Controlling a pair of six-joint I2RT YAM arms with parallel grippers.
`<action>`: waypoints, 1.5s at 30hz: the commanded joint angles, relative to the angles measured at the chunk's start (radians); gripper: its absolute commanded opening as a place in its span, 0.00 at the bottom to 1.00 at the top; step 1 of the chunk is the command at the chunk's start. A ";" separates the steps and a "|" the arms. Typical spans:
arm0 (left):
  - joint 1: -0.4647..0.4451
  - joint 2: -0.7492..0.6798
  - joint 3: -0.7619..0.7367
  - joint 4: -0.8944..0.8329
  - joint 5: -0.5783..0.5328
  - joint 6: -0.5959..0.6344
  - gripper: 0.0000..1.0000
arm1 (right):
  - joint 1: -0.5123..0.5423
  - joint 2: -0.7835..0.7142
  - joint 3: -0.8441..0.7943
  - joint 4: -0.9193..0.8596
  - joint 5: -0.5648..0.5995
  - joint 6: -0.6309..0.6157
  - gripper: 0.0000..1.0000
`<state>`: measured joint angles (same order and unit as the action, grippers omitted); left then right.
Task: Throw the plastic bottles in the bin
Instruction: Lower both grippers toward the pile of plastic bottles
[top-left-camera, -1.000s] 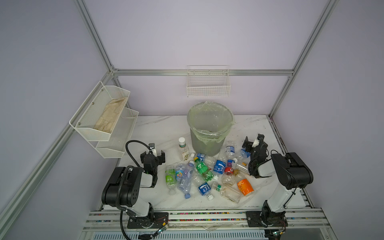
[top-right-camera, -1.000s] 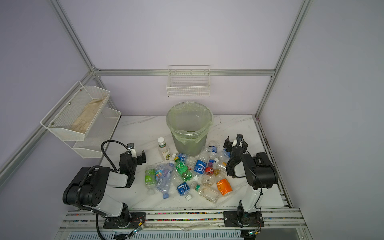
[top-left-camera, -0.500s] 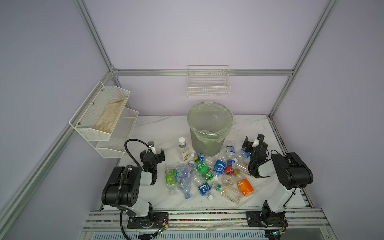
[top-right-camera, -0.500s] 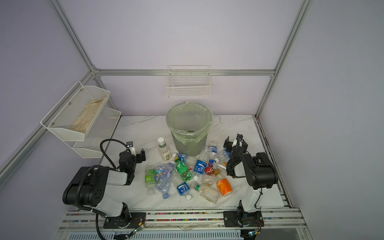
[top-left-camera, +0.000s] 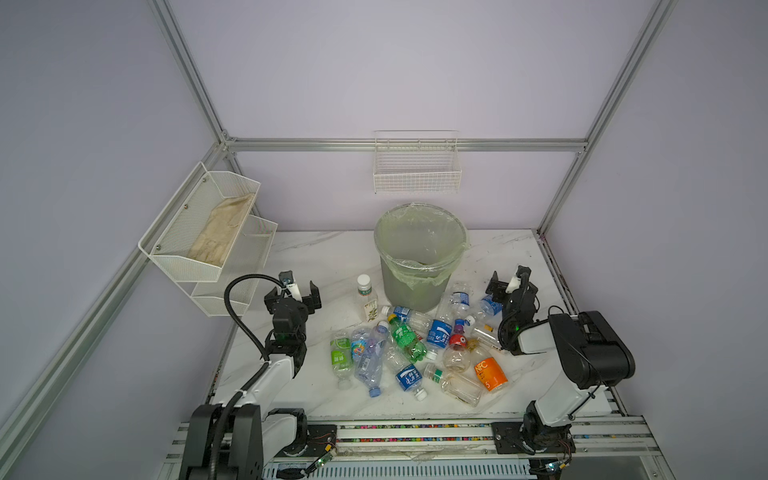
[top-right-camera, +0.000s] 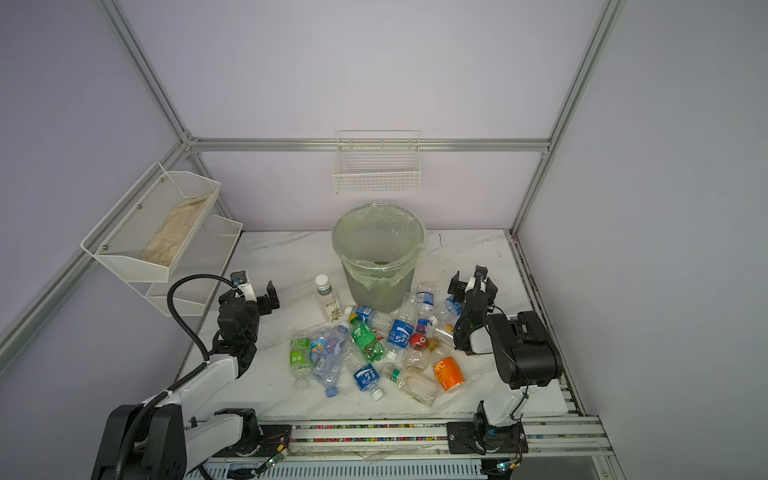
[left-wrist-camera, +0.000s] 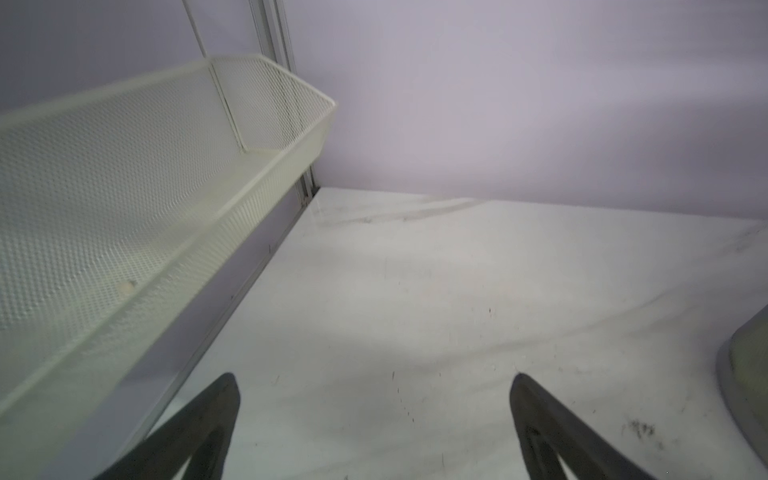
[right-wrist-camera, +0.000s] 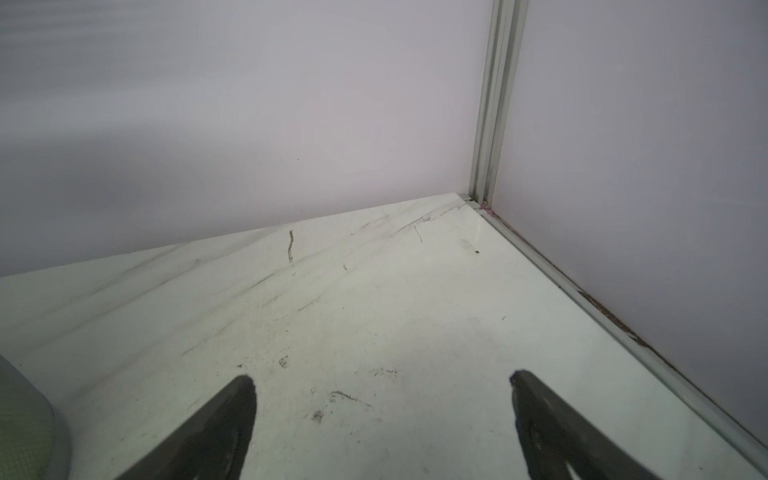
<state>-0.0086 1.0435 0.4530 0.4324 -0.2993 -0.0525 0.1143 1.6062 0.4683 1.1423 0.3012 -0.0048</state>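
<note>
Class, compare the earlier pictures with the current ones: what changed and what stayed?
The left gripper, open and empty, rose higher above the table. Nothing was gripped or released. The right gripper, the small clear plastic bottles and the round grey bin stayed put.

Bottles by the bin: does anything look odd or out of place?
The white-capped bottle left of the bin stands upright; the other plastic bottles mostly lie tumbled in a heap in front of it. Nothing looks spilled.
</note>
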 joint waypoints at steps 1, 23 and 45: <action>-0.001 -0.109 0.168 -0.291 -0.021 -0.098 1.00 | 0.001 -0.204 0.042 -0.140 -0.008 0.009 0.97; -0.054 -0.612 0.225 -1.026 0.357 -0.292 1.00 | 0.093 -0.769 0.249 -1.195 -0.601 0.511 0.97; -0.087 -0.479 0.199 -0.989 0.544 -0.295 1.00 | 0.489 -0.606 0.206 -1.268 -0.338 0.644 0.98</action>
<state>-0.0803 0.5331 0.6563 -0.5854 0.1722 -0.3344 0.5728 0.9874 0.6670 -0.1463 -0.0795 0.6067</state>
